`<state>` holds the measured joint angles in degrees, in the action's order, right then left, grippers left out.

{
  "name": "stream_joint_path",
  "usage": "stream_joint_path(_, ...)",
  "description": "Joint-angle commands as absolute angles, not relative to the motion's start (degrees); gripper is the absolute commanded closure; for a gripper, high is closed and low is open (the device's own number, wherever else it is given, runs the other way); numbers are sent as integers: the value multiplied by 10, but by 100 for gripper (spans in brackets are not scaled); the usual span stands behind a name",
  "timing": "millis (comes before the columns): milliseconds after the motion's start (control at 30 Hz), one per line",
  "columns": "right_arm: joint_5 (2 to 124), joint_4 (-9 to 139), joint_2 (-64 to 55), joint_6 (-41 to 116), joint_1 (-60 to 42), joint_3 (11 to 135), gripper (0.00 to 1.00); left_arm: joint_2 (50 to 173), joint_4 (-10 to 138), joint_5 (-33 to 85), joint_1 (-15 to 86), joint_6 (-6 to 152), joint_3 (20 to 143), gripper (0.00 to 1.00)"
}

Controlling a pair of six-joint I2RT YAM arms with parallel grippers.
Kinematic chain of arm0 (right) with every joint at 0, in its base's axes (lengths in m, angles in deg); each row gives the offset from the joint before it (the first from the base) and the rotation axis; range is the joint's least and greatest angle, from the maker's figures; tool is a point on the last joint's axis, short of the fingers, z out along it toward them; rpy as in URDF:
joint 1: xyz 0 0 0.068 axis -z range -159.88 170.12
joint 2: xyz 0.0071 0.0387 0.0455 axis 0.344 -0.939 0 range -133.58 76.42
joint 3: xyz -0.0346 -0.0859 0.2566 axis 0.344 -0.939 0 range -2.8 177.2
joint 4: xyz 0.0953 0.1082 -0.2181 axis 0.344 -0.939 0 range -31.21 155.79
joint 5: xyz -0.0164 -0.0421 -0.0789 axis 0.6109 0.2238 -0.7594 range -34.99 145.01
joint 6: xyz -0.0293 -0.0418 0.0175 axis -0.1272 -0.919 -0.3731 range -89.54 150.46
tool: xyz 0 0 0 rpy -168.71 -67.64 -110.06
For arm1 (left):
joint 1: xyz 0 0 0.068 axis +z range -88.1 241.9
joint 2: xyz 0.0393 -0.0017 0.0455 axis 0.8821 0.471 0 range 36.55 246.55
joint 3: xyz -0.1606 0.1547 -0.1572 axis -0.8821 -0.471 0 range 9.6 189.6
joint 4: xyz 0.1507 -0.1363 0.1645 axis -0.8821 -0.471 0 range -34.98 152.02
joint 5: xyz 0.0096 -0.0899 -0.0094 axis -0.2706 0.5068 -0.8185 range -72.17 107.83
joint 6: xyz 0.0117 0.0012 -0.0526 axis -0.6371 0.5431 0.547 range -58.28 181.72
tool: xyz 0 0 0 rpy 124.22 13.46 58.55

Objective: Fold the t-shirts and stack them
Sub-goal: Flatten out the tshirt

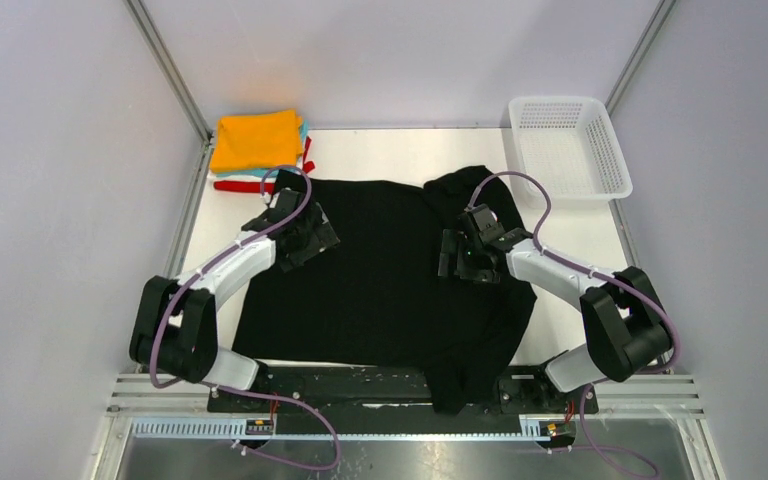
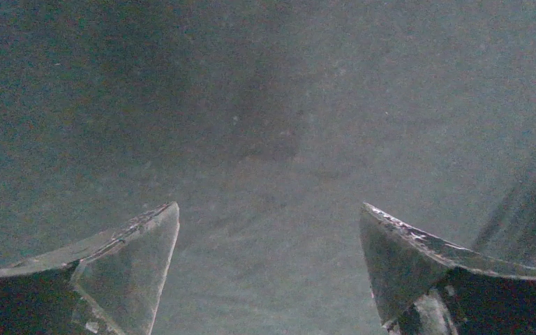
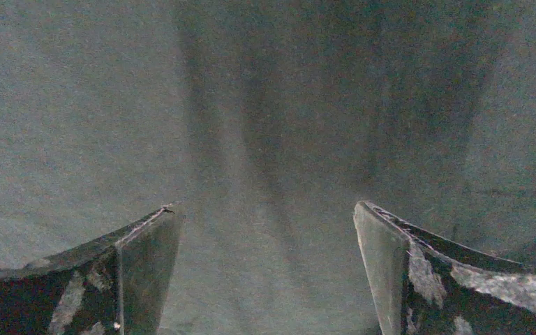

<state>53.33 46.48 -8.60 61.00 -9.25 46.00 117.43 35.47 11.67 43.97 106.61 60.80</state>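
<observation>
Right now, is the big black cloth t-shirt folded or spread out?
Spread: the large black cloth t-shirt lies flat across the white table, right side rumpled.

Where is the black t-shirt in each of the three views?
Top external: black t-shirt spread across the table.
Left wrist: it fills the picture beyond the left gripper.
Right wrist: it fills the picture beyond the right gripper.
Shared landmark: the open grippers over the cloth.

Top view overhead from behind; wrist views close, sharing black t-shirt (image 1: 380,290).
</observation>
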Motion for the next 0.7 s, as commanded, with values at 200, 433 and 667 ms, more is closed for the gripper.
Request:
stream_joint_path(200,553,468,-178,651,-88,503,0,1324,394,100,441,1073,675,1)
stream_joint_path(433,579,445,-263,635,-45,605,1,1444,376,119,469,1065,779,1)
stream_joint_path(667,601,410,-357,613,-9,741,0,1516,359,135,505,1064,884,1)
